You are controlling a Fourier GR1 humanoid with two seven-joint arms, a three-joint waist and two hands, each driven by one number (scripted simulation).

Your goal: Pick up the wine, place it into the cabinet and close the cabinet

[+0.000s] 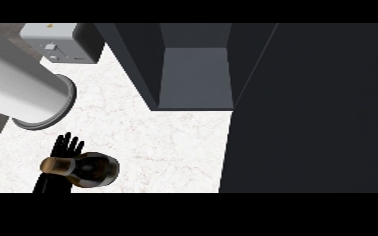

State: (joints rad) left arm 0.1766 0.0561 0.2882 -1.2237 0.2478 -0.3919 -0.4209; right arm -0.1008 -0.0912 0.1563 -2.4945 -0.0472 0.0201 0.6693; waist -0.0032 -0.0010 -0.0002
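A kitchen: a white marbled counter (162,145) fills the lower left, a dark open cabinet (196,75) stands at top centre, and a small grey appliance (55,42) sits upper left.

Your left hand (66,147) sits at the near left of the view, coming up from the lower edge. Its fingers (68,141) are straight and slightly fanned, pointing toward the far side, with none of them curled. The middle of the hand is covered, so you cannot see the palm. Below it the dark wrist (46,184) slants down and a little leftward.
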